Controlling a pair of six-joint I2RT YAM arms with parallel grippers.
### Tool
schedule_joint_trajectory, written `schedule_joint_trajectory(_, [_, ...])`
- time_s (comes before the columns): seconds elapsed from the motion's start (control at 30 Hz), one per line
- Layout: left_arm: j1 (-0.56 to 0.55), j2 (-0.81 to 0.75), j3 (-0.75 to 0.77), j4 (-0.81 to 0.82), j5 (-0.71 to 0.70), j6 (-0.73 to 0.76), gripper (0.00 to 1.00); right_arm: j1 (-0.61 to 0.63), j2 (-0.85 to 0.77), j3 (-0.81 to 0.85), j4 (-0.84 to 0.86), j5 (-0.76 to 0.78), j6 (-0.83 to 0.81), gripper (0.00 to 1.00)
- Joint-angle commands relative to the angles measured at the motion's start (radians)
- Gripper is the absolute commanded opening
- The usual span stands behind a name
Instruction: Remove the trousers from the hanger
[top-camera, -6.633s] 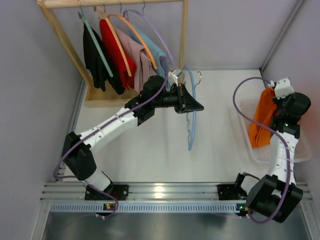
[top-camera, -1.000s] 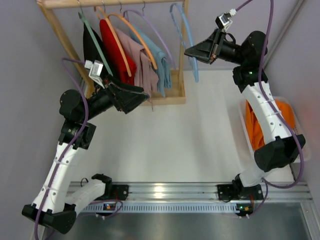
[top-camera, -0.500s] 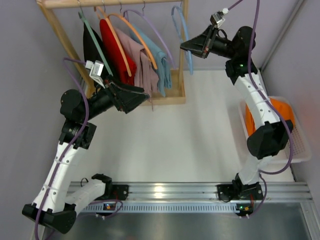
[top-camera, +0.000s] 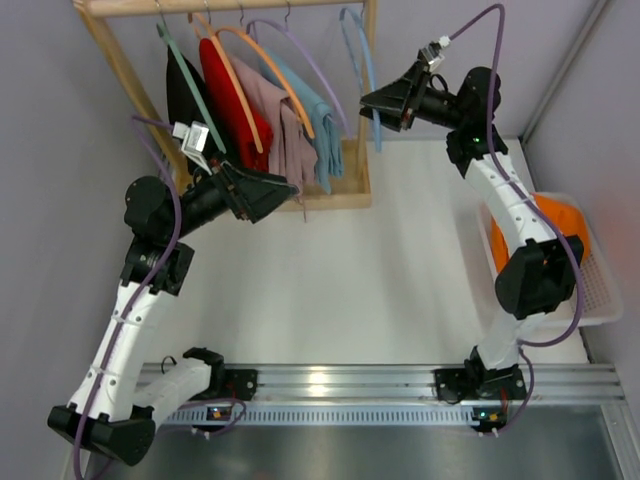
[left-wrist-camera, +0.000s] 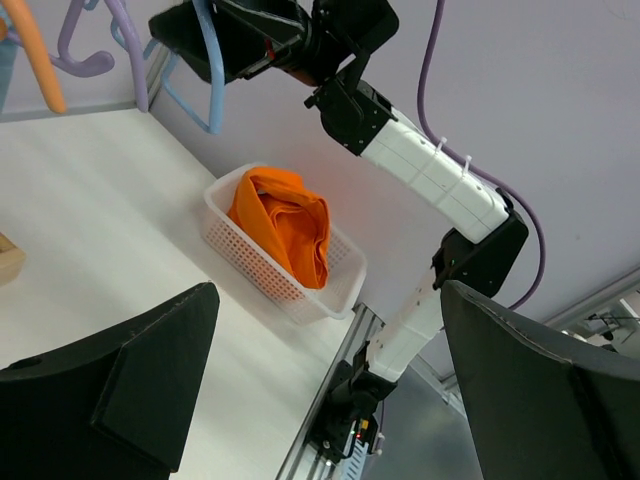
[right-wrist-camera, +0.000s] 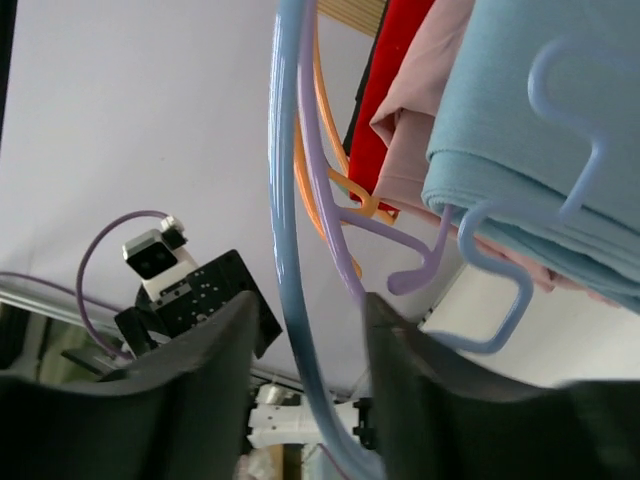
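R gripper (top-camera: 372, 100) up at the right end of the wooden rack (top-camera: 120, 8), beside the hanger (top-camera: 362, 45). Clamped tight on it a sec ago; now fingers (right-wrist-camera: 200, 390) parted a little, narrow gap. In the wrist view, blue bar running between them, daylight on one side, so no longer pinched. Just let go, by the look of it.

Hanger bare, dangling from the rail approx. where brought a moment ago, next to the lavender hanger (right-wrist-camera: 335, 260) and the light blue garment (right-wrist-camera: 540, 150). Hook's seat on the rail too small to confirm from the top view; prob. on, since hanging straight w/o a grip.

Trousers (left-wrist-camera: 280, 220) bundled in the white basket (left-wrist-camera: 290, 290) at the right edge of the table, well apart from the hanger. Same spot as before.

L gripper (top-camera: 283, 197) spread wide, empty, hovering just in front of the hung clothes; unchanged over the last sec.

Meaning: separation done, hanger returned. Left to do, at a guess: back R arm off w/o snagging the bar.
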Motion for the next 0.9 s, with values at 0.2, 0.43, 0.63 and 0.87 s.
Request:
schedule_joint_trajectory(0.2, [0.014,0.016,0.061,-0.191,-0.002,0.169,0.99,-0.043,-0.197,-0.13,-0.017,0.005,-0.1,0.83])
schedule_joint_trajectory(0.43, [0.016,0.01,0.119,-0.363,-0.054,0.281,0.99,-0.1,-0.297,-0.199,-0.077,0.045,-0.174,0.99])
schedule_joint_trajectory(0.63, [0.037,0.074,0.251,-0.634,-0.007,0.422,0.99,-0.153,-0.372,-0.207,-0.201,0.058,-0.309,0.99])
schedule_joint_trajectory(0.87, [0.083,0.177,0.441,-0.97,-0.044,0.675,0.99,-0.227,-0.498,-0.147,-0.731,0.047,-0.939,0.99])
